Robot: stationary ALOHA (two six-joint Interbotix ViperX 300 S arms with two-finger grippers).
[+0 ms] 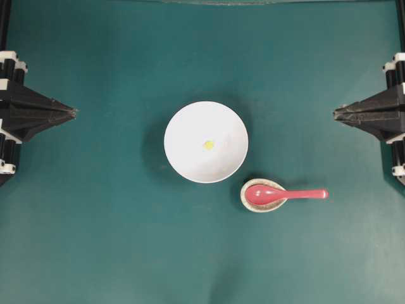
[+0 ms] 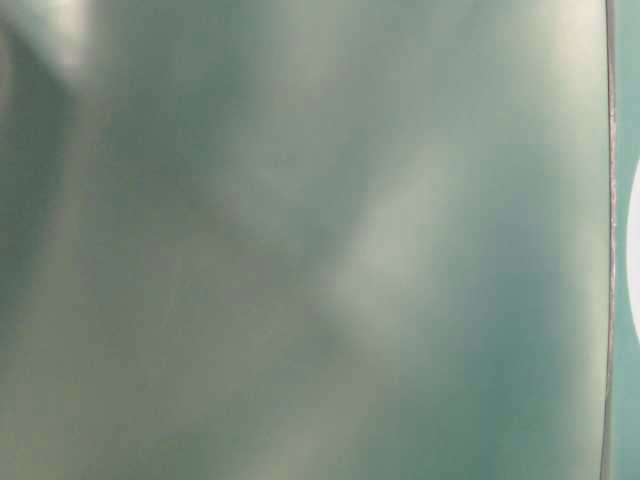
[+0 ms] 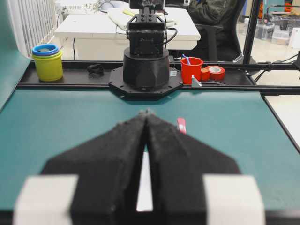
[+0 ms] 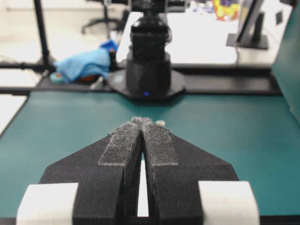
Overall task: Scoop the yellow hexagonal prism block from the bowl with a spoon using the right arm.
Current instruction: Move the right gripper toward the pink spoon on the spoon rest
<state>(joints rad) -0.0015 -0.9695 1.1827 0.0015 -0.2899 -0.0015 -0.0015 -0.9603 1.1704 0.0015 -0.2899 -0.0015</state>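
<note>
**Spoon handle points toward the right claw**

The spoon [image 1: 283, 194] lies below and to the right of the bowl [image 1: 180, 161] in the overhead view, its scoop cradled in a small speckled rest [image 1: 252, 204] and its straight handle running out level toward the right edge. Its long axis is therefore roughly in line with the reach of the right arm, and the handle tip is the end nearest that arm. The rest sits just beside the bowl's lower right rim, though whether they touch is hard to say. The block [image 1: 208, 145] sits alone near the middle of the bowl's floor, up and to the left of the spoon.

The right claw [image 1: 335, 114] is parked at the right edge of the worktop [image 1: 95, 253], pointing inward, jaws pressed together and holding nothing. The spoon lies inward of it and lower in the overhead view, well apart. The left claw [image 1: 74, 113] mirrors it at the opposite edge, also closed and empty, and much farther from the handle.

The first move, as I judge it, is for the right claw to spread and come down on the handle. The table-level view is a blur and adds nothing.
</note>
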